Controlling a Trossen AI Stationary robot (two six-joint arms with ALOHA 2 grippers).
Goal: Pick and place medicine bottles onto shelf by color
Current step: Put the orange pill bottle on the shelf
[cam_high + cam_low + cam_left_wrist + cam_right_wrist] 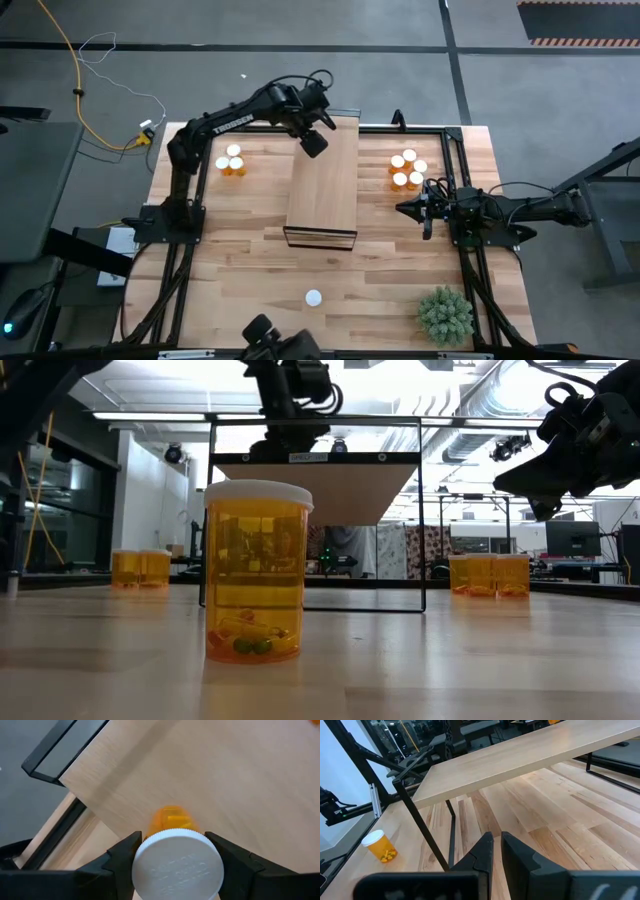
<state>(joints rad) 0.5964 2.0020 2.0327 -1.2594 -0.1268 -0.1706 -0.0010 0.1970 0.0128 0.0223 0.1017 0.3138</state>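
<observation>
The left gripper (pixel 175 865) is clamped on a translucent orange pill bottle with a round white cap (pixel 177 865), held above the long light-wood shelf board on its dark metal frame (pixel 325 185), upper centre of the high view. The right gripper (pixel 408 208), fingers nearly together, waits centre-right beside five more orange bottles (pixel 408 168)

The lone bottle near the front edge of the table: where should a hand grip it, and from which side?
The lone bottle stands upright, capped, with nothing close by. Probably best to come straight down and close the fingers across its round body just under the white cap.
</observation>
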